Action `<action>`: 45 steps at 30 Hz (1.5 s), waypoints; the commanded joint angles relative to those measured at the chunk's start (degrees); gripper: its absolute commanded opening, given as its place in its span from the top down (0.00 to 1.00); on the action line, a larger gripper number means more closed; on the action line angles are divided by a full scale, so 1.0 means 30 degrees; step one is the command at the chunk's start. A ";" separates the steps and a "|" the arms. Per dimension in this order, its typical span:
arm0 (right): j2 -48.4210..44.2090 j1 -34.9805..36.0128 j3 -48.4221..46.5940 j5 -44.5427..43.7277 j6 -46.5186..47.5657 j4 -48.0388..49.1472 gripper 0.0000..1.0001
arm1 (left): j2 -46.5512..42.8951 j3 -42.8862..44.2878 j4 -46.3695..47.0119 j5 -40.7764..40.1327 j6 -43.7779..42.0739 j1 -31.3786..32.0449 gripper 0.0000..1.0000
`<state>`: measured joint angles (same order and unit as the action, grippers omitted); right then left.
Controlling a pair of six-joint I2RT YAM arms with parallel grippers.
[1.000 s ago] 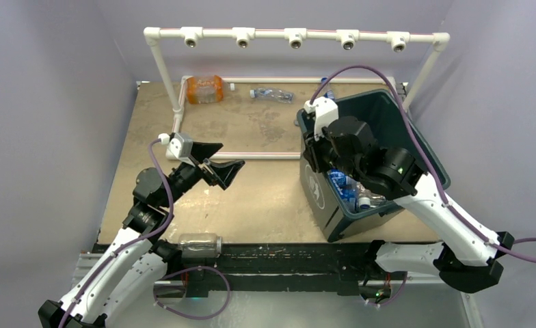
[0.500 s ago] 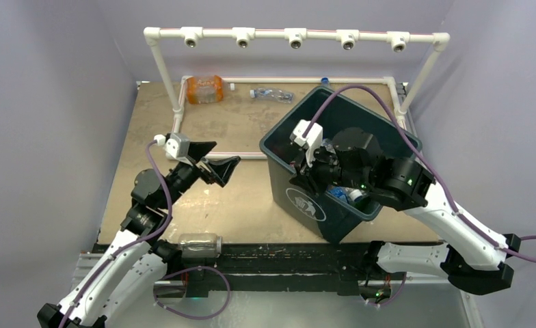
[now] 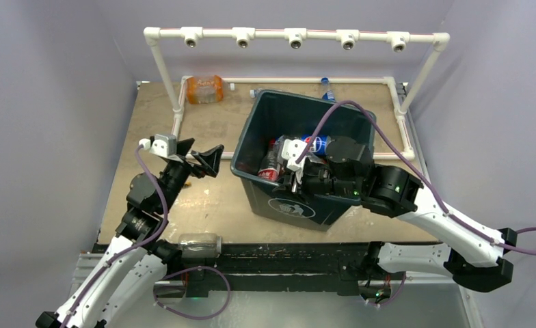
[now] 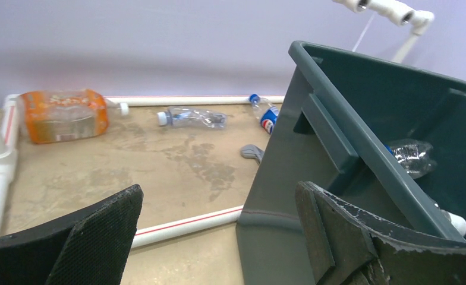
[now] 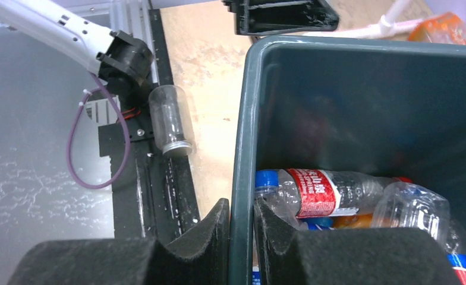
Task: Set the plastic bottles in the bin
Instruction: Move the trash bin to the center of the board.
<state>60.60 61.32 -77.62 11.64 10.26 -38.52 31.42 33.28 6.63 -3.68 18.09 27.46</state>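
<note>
Top external view: dark green bin (image 3: 289, 113) stands on the table (image 3: 251, 201), right of centre, mouth up, white logo on the near wall facing the arm bases. Noted the right gripper (image 3: 294, 176) clamped on the bin's near rim, one finger inside the wall and one outside. Right wrist view agrees, with the rim pinched tight between the foam pads (image 5: 189, 243). Cannot tell whether the bin's base rests flat on the table. Noted the left gripper (image 3: 198, 156) spread fully wide and holding nothing, hanging above the table just left of the bin. Left wrist view has the bin's wall ahead on the right, partly behind the right finger, and contact cannot be made out. Several bottles lie inside the bin: a red-labelled bottle (image 5: 314, 191) with a red cap against the near wall, a crumpled clear bottle (image 5: 415, 217) beside it, and a blue-labelled bottle (image 3: 318, 143) further in. Out on the table are three more. An orange bottle (image 3: 204, 89) lies at the far left, by the white pipe frame (image 3: 296, 34). A crushed clear bottle (image 4: 190, 117) lies to its right. A blue-capped bottle (image 4: 265, 116) lies near the far rail, just behind the bin. A clear jar (image 3: 198, 246) lies on its side on the black rail at the near edge, beside the left arm's base.
</note>
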 commanded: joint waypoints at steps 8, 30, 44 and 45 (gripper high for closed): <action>-0.0216 0.1093 -0.0491 0.0499 0.1765 0.2233 1.00 | 0.0136 0.0817 -0.0321 -0.2041 -0.0477 0.0055 0.01; -0.1790 0.1123 -0.0401 -0.4473 -0.1178 0.2052 0.13 | 0.0569 0.2309 -0.2938 -0.5064 0.1243 0.0030 0.01; -0.5518 0.1094 0.0731 -1.8190 -0.6289 0.7159 0.05 | 0.7668 1.4335 -0.9794 0.1453 0.1930 0.0045 0.01; -0.5345 0.1093 0.0653 -1.9559 -0.6753 0.6729 0.05 | 0.8355 1.4993 -1.0480 0.2332 0.2034 0.0045 0.01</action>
<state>43.07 64.82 -75.99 -25.39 -3.01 -20.93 48.53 71.46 -13.56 -8.64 21.96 27.46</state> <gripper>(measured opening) 0.950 0.993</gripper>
